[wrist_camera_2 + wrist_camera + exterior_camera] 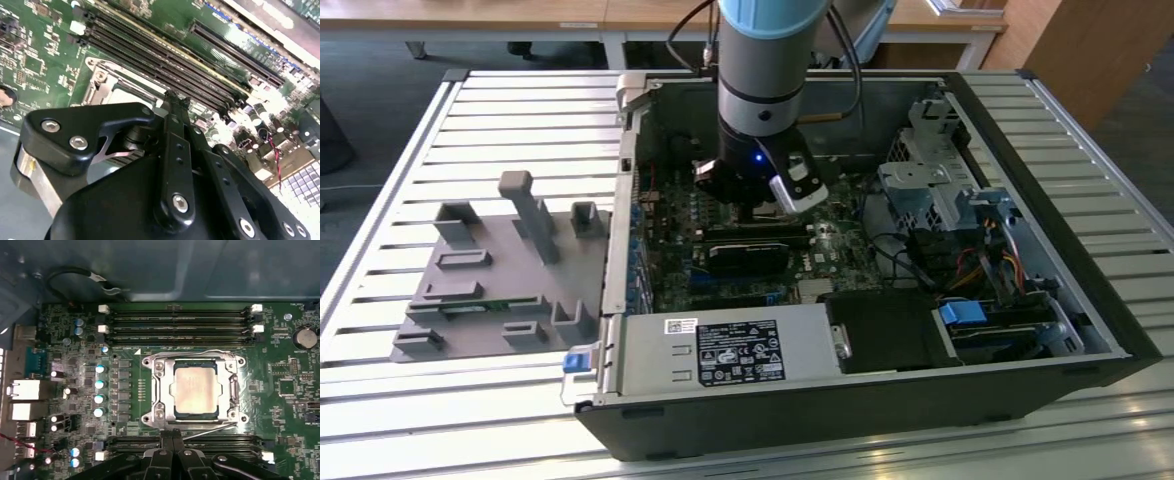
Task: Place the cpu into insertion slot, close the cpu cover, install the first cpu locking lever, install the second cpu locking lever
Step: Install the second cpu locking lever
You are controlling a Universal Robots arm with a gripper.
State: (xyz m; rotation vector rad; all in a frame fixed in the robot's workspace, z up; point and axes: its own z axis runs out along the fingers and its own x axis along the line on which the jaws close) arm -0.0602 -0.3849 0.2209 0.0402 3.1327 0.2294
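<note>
Inside the open computer case (881, 300) on the slatted bench (480, 100), reaching down over the green motherboard (834, 245) near its middle: the arm (767, 70) with its gripper (767, 212).

In the first wrist view, seen plainly: the cpu (195, 389) seated flat in the insertion slot (195, 416), dull silver face up, with the cpu cover (161, 390) shut down around it and framing it on all sides. Thin wire levers (210, 426) running along the frame's edges; whether latched or loose, cannot tell. Fingers (167, 442) pressed together, pinching nothing, tips just beside the frame's near edge, by the lever wire there.

In the second wrist view, only a corner of the cover (102, 82) and a pale sliver of the chip (131, 96), the rest hidden behind the black gripper (172, 100) body. Long black memory slots (165, 55) lying just beyond the socket.

In the exterior view, socket hidden under the wrist. Beside the case, on the exterior view's left, a grey fixture plate (494, 280) with upright posts, well apart from the arm.
</note>
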